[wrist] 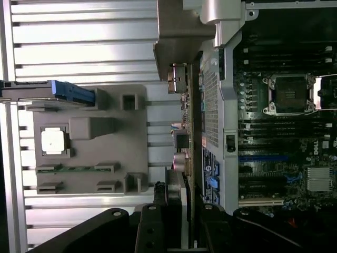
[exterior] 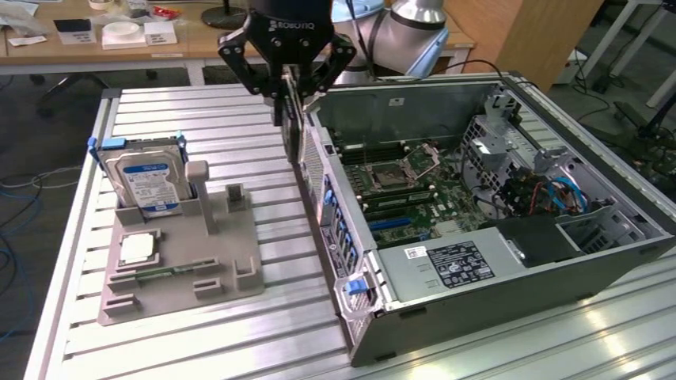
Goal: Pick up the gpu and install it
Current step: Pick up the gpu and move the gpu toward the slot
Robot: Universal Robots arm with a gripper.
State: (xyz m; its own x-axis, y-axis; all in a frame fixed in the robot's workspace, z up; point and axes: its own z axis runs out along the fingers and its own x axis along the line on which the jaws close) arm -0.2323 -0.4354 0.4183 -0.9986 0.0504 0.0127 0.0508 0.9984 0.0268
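Observation:
The gpu [exterior: 290,127] hangs edge-on from my gripper [exterior: 287,89], a thin dark card held upright between the fingers. My gripper is shut on the gpu. It hovers just outside the open computer case [exterior: 634,237], above the case's rear wall on the exterior view's left. In the wrist view the gpu [wrist: 185,132] runs as a narrow strip alongside that wall, its silvery bracket [wrist: 181,37] at the far end, with my gripper [wrist: 179,211] clamped on its near end. The motherboard [exterior: 423,198] lies flat inside the case.
A grey parts holder [exterior: 180,269] sits on the slatted table at the exterior view's left, carrying an upright hard drive [exterior: 148,182] and a small square silver chip [exterior: 138,248]. Cables and a drive cage [exterior: 528,182] crowd the case's far side.

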